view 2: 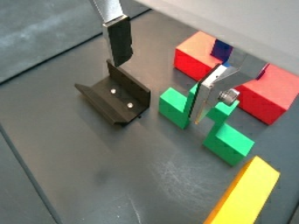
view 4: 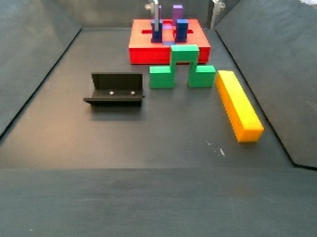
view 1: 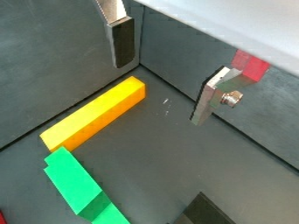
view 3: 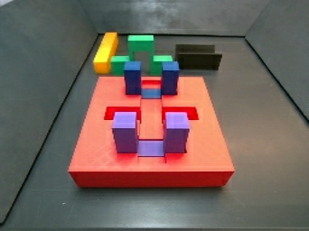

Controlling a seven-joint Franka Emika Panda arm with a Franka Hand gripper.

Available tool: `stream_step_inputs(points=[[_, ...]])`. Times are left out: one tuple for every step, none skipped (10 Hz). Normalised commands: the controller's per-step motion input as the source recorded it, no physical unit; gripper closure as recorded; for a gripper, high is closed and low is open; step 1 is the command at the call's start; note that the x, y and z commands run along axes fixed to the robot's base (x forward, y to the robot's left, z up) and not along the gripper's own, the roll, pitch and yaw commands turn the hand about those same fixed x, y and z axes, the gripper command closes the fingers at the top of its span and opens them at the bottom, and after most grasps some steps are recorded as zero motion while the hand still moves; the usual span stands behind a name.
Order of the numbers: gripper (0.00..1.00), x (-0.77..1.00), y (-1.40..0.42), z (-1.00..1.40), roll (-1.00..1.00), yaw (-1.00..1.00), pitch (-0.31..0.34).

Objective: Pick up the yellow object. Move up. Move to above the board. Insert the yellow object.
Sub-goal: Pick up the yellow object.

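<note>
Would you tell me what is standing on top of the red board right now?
In a side view, blue blocks and purple blocks stand on the red board. They fill only part of its recesses. The gripper hangs open, away from the yellow object.

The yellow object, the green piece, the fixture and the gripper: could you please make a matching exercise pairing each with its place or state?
Things:
1. yellow object
2. green piece
3. fixture
4. gripper

Places or states:
A. open, holding nothing
B. lying flat on the floor, long and untouched
C. dark bracket standing alone on the floor
D. just in front of the red board

Pairs: 1-B, 2-D, 3-C, 4-A
</note>
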Motion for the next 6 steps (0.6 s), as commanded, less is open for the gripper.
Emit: stream_step_inputs(points=[[0.0,0.0,0.0,0.0,0.0,0.0,0.0],[0.0,0.0,0.0,-0.04,-0.02,0.0,-0.03],[0.0,-0.18,-0.01,-0.24,-0.02,-0.03,-0.061],[0.0,-0.22,-0.16,-0.34,0.0,0.0,-0.097],[0.0,-0.21,-0.16,-0.39,0.0,0.0,-0.11],[0.0,-0.42,0.0,-0.35,-0.06,-0.03,-0.174]])
